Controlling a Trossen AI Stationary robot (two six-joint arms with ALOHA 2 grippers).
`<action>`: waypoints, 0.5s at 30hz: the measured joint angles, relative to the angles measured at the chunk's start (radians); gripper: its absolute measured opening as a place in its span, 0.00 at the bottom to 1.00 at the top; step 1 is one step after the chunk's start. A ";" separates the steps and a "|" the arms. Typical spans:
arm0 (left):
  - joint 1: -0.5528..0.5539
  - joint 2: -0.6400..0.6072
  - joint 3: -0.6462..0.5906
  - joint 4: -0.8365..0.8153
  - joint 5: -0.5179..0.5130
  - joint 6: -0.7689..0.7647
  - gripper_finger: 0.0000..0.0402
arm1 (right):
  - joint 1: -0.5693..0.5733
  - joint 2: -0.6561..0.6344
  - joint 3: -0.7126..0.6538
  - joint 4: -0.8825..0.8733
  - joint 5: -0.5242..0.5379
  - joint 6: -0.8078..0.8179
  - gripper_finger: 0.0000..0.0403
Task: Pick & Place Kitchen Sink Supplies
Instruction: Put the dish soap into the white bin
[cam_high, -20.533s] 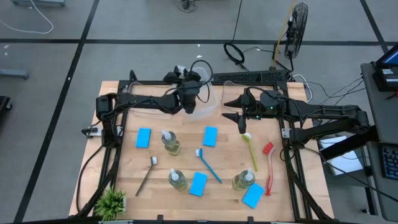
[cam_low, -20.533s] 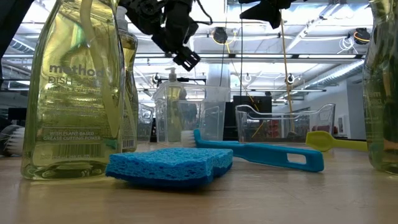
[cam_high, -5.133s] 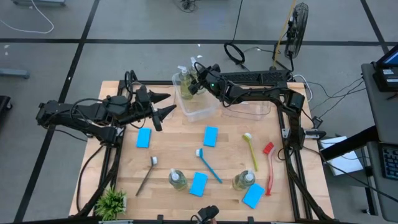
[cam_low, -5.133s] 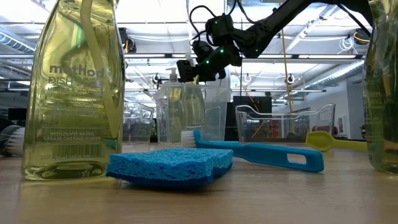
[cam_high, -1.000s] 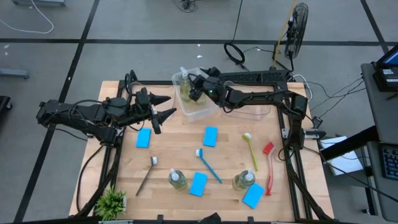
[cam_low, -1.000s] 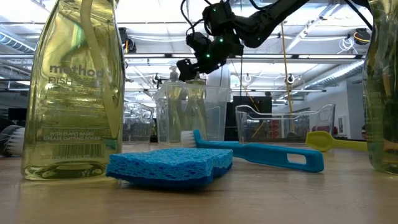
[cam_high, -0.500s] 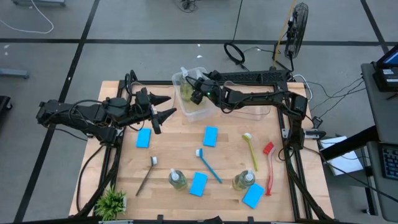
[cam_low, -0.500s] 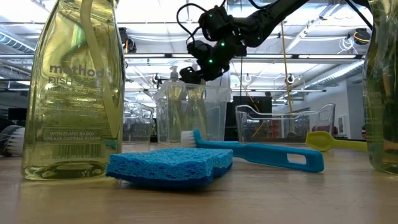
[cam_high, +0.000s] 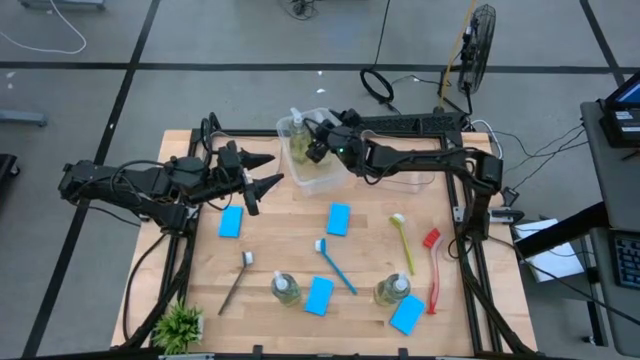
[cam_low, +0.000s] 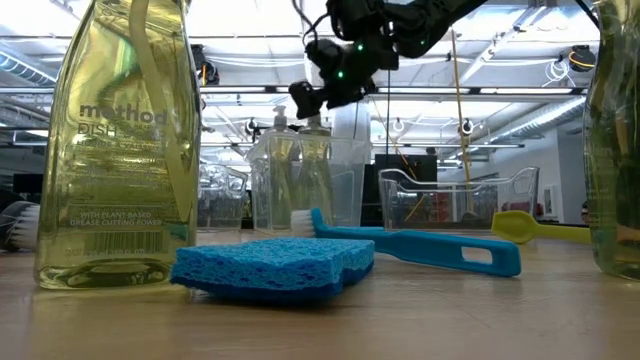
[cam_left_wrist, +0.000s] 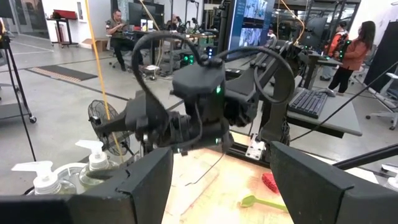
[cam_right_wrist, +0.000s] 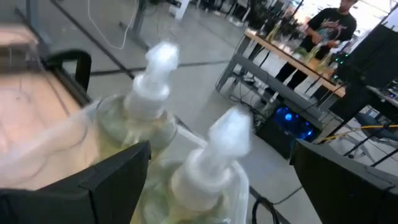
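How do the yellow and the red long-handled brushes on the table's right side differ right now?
The thin yellow long-handled brush has a white bristle head; the thin red long-handled brush has a red head. The yellow one lies slanted, farther from the table's right edge; the red one lies almost straight, nearer that edge. Both lie flat on the wooden table, heads toward its far side.

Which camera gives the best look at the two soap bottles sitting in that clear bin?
The right wrist view: the two soap bottles fill it, white pumps plain. The high view shows them small inside the clear bin, partly under the right gripper. The low view shows them far off; the left wrist view catches only the pumps.
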 joint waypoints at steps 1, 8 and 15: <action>0.000 0.000 0.000 0.000 0.000 0.000 0.67 | -0.003 -0.011 0.000 -0.018 0.000 0.012 0.93; 0.000 0.000 0.000 0.000 0.006 0.000 0.67 | -0.015 -0.037 -0.002 -0.038 -0.033 0.062 0.86; 0.000 0.000 0.000 0.000 0.052 -0.001 0.67 | -0.027 -0.038 -0.002 -0.085 -0.084 0.122 0.79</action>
